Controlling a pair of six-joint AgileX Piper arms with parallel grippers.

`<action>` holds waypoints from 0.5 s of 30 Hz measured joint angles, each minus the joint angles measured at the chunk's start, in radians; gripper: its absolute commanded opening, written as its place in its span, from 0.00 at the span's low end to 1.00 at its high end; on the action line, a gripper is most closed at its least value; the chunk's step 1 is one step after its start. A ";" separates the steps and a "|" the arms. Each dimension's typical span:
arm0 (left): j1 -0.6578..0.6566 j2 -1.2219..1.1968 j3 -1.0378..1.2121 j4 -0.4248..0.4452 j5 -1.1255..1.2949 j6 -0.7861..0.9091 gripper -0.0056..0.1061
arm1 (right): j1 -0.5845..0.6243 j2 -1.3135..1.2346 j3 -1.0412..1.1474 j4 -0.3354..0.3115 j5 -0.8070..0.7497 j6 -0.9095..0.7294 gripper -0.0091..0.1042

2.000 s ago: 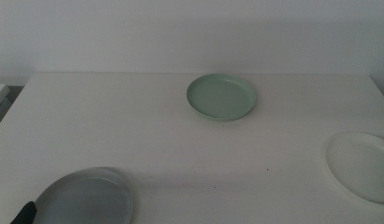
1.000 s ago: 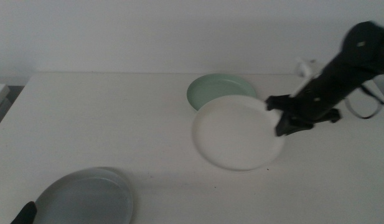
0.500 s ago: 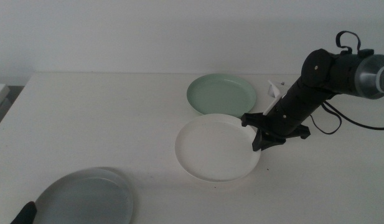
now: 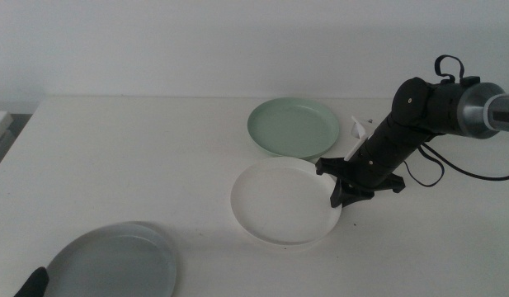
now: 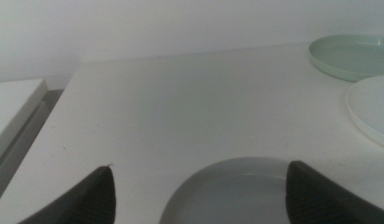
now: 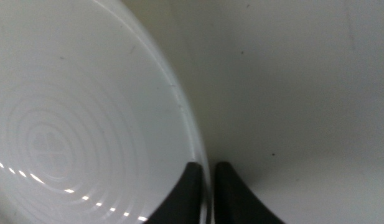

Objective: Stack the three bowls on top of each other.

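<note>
The white bowl (image 4: 279, 200) is at the table's middle, just in front of the pale green bowl (image 4: 293, 128). My right gripper (image 4: 340, 191) is shut on the white bowl's right rim; in the right wrist view its jaws (image 6: 206, 167) pinch the rim of the white bowl (image 6: 73, 112). I cannot tell whether the white bowl rests on the table. The grey bowl (image 4: 114, 262) sits at the front left. My left gripper (image 4: 31, 284) waits at the bottom left corner, open, its jaws (image 5: 200, 167) wide apart over the grey bowl (image 5: 241, 193). The green bowl (image 5: 350, 55) and white bowl (image 5: 373, 112) show there too.
The white table (image 4: 139, 165) ends at the wall behind the green bowl. A white ledge (image 5: 17, 109) stands off the table's left edge. The right arm (image 4: 427, 111) and its cable reach in over the table's right side.
The right arm came in and carried the white bowl from the right edge to the middle, in front of the green bowl. In the last half second it barely moved. The left gripper stayed still.
</note>
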 measured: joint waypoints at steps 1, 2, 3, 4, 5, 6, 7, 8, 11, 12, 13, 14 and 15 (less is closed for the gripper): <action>0.000 0.000 0.000 0.000 0.000 0.000 0.89 | 0.000 0.000 0.000 0.000 0.000 0.000 0.19; 0.000 0.000 0.000 0.000 0.000 0.000 0.89 | 0.000 0.002 0.000 0.000 0.000 -0.007 0.25; 0.000 0.000 0.000 0.000 0.000 0.000 0.89 | 0.000 0.002 0.000 0.000 0.000 -0.007 0.32; 0.000 0.000 0.000 0.000 0.000 0.000 0.89 | 0.000 0.002 -0.002 0.002 0.000 -0.007 0.39; 0.000 0.000 0.000 0.000 0.000 0.000 0.89 | 0.000 0.000 -0.002 0.004 0.003 -0.019 0.46; 0.000 0.000 0.000 0.000 0.000 0.000 0.89 | 0.000 -0.004 -0.004 0.004 0.008 -0.028 0.52; 0.000 0.000 0.000 0.000 0.000 0.000 0.89 | 0.000 -0.010 -0.004 0.002 0.010 -0.036 0.56; 0.000 0.000 0.000 0.000 0.000 0.000 0.89 | 0.000 -0.016 -0.011 -0.008 0.026 -0.040 0.59; 0.000 0.000 0.000 0.000 0.000 0.000 0.89 | -0.004 -0.047 -0.056 -0.056 0.056 -0.025 0.61; 0.000 0.000 0.000 0.000 0.000 0.000 0.89 | -0.007 -0.060 -0.084 -0.088 0.063 0.001 0.61; 0.000 0.000 0.000 0.000 0.000 0.000 0.89 | -0.011 -0.067 -0.119 -0.126 0.066 0.027 0.61; 0.000 0.000 0.000 0.000 0.000 0.000 0.89 | -0.014 -0.073 -0.159 -0.181 0.068 0.063 0.61; 0.000 0.000 0.000 0.000 0.000 0.000 0.89 | -0.018 -0.073 -0.202 -0.243 0.069 0.101 0.61</action>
